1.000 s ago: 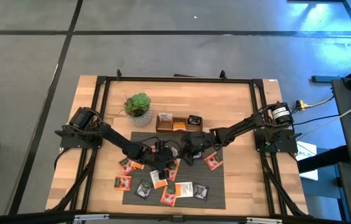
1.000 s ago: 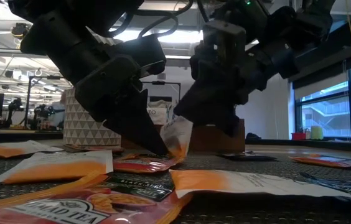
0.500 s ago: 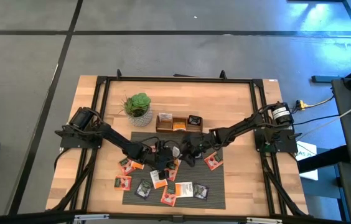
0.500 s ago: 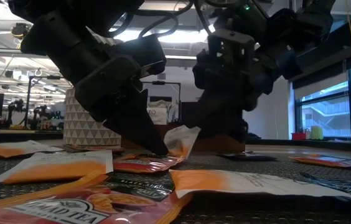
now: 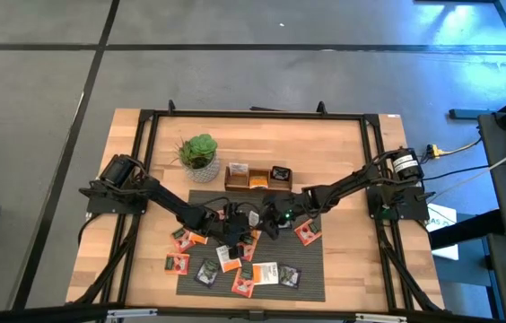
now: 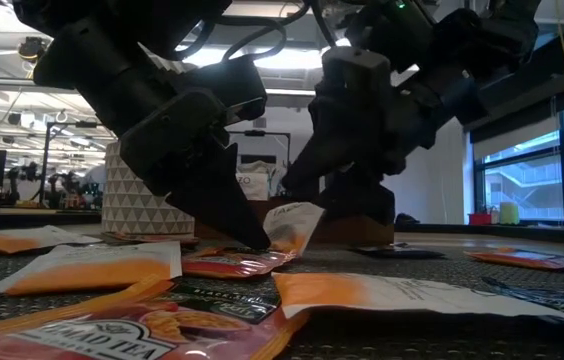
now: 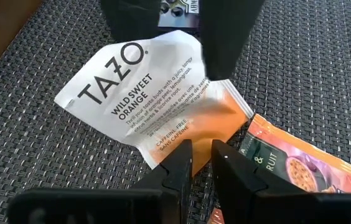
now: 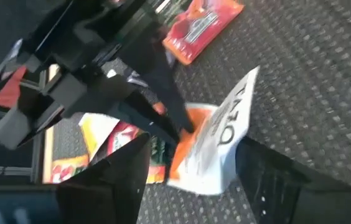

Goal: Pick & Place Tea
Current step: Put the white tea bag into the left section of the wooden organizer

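A white-and-orange tea sachet (image 7: 139,93) printed TAZO stands tilted on the dark mat (image 5: 311,269), its white end raised (image 6: 297,215). My left gripper (image 7: 201,158) is shut on its orange end. My right gripper (image 8: 191,180) is open, with a finger on either side of the white end (image 8: 234,118). In the high view both grippers (image 5: 238,226) (image 5: 266,221) meet at the mat's middle. Several more tea sachets, red (image 5: 305,233), dark (image 5: 206,274) and orange-white (image 6: 92,268), lie flat on the mat. My left gripper pinches the sachet's orange end (image 7: 197,140) between its two fingertips, slanting down from the table's left. That end sits low at the mat (image 6: 262,240), and the white end leans upward. Whether my right gripper's fingers (image 7: 225,50) touch the white end, I cannot tell.
The brown three-compartment tray (image 5: 257,177) stands just beyond the mat's far edge. The potted plant (image 5: 199,152) stands to its left. A red sachet (image 7: 300,171) lies right beside the left fingers. Black frame rails (image 5: 374,179) run along the table's sides.
My right gripper has opened and let go of the sachet's white end, turning a little in place. The sachet's raised end has sunk lower and leans more. Its orange end stays in my left gripper.
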